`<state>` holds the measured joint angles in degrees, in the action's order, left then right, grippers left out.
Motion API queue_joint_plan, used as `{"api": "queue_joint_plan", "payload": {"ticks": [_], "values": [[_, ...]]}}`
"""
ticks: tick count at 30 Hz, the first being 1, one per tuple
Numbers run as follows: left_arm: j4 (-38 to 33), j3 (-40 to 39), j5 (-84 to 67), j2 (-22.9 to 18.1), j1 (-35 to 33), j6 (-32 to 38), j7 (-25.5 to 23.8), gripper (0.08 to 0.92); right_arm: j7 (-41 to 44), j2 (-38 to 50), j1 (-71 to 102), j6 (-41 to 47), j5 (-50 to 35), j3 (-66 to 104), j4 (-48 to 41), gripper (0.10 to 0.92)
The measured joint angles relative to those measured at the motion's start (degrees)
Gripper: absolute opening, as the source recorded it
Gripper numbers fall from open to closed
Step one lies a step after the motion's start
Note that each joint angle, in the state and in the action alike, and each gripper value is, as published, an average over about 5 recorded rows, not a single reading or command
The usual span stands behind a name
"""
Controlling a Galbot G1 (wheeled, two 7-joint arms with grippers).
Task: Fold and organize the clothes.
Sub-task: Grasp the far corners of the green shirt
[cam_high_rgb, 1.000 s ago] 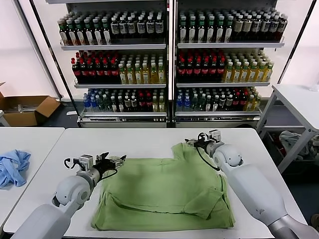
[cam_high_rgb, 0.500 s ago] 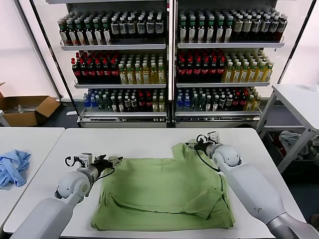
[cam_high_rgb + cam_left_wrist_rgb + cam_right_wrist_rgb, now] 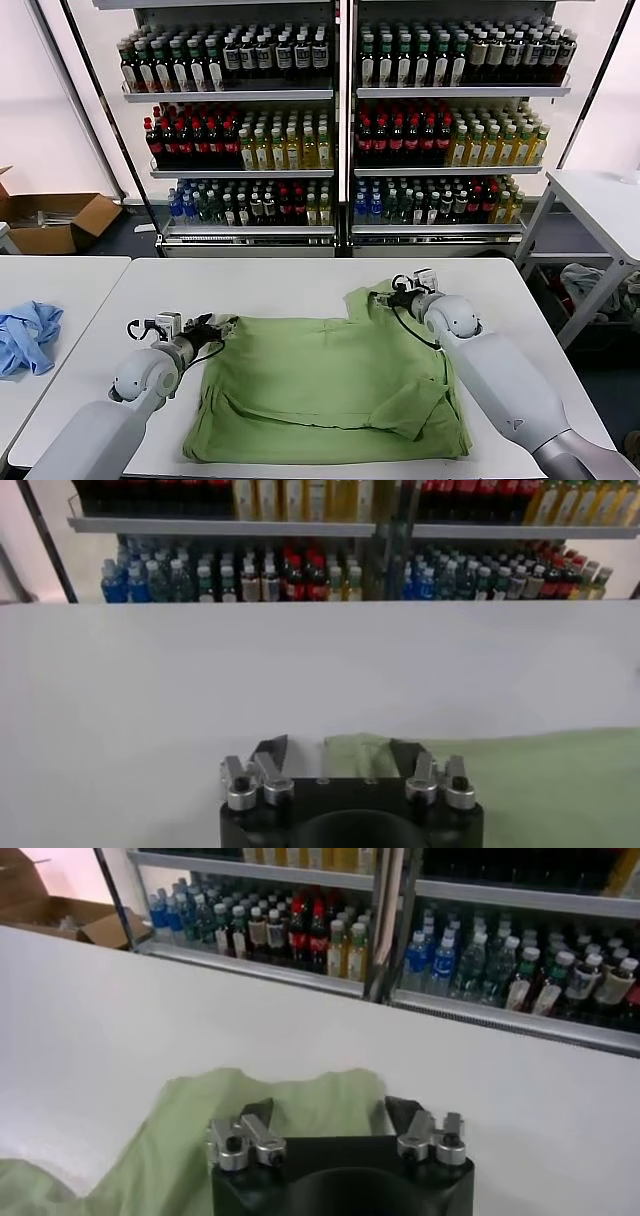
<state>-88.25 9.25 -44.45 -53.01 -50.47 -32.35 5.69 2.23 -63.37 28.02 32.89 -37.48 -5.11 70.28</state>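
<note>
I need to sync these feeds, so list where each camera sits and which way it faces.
Head view: on the head, looking down at the white table, green shirt and bottle shelves; both arms show.
Left wrist view: behind the left end effector, at the shirt's corner.
Right wrist view: behind the right end effector, over a shirt edge.
All share shirt, table and shelves.

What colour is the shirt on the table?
Light green shirt, plain where visible; best in the head view.
</note>
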Motion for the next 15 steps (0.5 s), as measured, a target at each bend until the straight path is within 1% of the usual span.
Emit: {"api": "queue_joint_plan", "payload": {"ticks": [7,15], "values": [[-1.09,-0.71,1.66,0.1,-1.2,0.56,-1.28,0.36,0.71,0.45,1.11,-0.16,0.2,0.75,0.23,0.385],[-2.54,-0.65,2.42,0.69,-2.15,1.54,-1.43,0.132,0.52,1.49,1.78,-0.4,-0.29,1.0,2.46,0.161]]}}
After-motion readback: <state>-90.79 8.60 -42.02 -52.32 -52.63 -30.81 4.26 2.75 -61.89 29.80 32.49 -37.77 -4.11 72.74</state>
